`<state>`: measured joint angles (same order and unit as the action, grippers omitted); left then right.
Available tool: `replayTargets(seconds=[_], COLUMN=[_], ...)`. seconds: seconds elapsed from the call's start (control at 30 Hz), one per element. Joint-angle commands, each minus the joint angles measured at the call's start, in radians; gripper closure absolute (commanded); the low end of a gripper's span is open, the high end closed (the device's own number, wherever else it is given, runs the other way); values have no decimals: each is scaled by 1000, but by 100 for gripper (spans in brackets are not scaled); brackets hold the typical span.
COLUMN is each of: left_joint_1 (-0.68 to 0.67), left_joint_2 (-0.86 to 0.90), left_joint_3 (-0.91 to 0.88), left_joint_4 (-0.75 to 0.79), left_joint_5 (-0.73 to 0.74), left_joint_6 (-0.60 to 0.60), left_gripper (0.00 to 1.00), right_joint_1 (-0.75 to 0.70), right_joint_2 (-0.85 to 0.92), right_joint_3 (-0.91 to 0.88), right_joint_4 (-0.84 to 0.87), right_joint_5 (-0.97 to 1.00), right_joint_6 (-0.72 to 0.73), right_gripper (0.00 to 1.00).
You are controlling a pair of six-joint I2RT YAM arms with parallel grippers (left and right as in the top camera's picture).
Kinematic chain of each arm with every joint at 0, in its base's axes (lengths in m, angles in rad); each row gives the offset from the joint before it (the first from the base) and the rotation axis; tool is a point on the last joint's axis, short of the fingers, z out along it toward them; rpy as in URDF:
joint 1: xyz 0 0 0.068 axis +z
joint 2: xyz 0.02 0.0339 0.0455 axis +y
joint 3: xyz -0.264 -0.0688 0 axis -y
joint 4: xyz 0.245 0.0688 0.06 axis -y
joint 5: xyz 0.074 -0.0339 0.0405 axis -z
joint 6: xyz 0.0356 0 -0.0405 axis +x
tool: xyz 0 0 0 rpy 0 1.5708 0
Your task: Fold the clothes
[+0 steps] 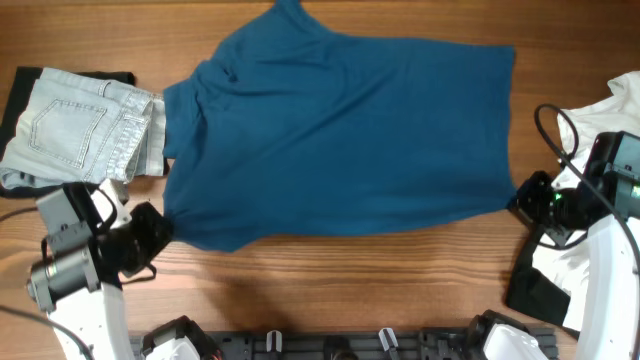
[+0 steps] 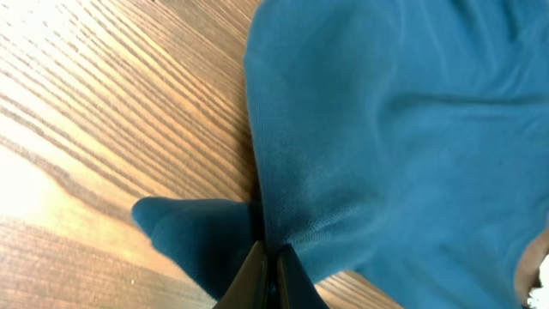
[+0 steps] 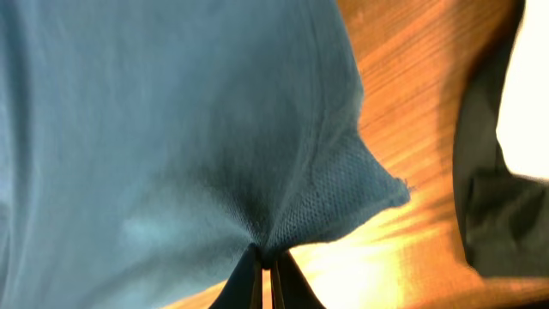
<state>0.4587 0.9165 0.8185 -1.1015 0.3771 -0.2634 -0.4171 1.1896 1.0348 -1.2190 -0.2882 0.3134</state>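
So the blue shirt [image 1: 340,140] is laid out mostly flat across the middle of the tabletop [image 1: 350,285], with a few ripples up near its 10 o'clock corner. Folded jeans [image 1: 80,130] sit just off its 9 o'clock side, and a white garment [image 1: 600,125] is over past 3 o'clock.

Both hands have it. The left hand [image 2: 270,253] is pinched together on a bunched bit of the edge at roughly the shirt's 8 o'clock. The right hand [image 3: 266,256] is clamped the same way on the corner at about 4 o'clock. You can see the cloth puckering into the fingertips in both wrist views.

Handling-wise, I'd guess it's light, floppy knit with zero stiffness, so it'll sag and drag wherever it isn't held. It isn't fragile or slippery, though a thin pinch could slide out if yanked.

The corners and hems look like the right places to grab, since the doubled fabric gives more to bite on. Two matching corners should keep the fold line straight. Grabbing mid-panel would probably just make a tent.
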Motion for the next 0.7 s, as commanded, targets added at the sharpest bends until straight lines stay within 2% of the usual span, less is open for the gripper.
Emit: replayTargets(seconds=[0.0, 0.13, 0.27, 0.5, 0.67], left_joint_1=[7, 7, 7, -28, -125], left_joint_2=[-76, -107, -96, 23, 178], left_joint_3=[20, 59, 80, 79, 79], left_joint_4=[-24, -39, 24, 288, 462], left_joint_5=[8, 8, 7, 17, 23], left_joint_6=[4, -14, -36, -40, -40], left_gripper=[96, 96, 96, 96, 96], right_joint_1=[-2, -2, -2, -2, -2], right_joint_2=[-48, -76, -58, 149, 294], right_joint_3=[24, 68, 79, 78, 78], right_joint_4=[-61, -126, -80, 118, 279], right_joint_5=[-9, 3, 2, -66, -145], right_joint_6=[-14, -22, 17, 57, 58], right_gripper=[96, 96, 96, 96, 96])
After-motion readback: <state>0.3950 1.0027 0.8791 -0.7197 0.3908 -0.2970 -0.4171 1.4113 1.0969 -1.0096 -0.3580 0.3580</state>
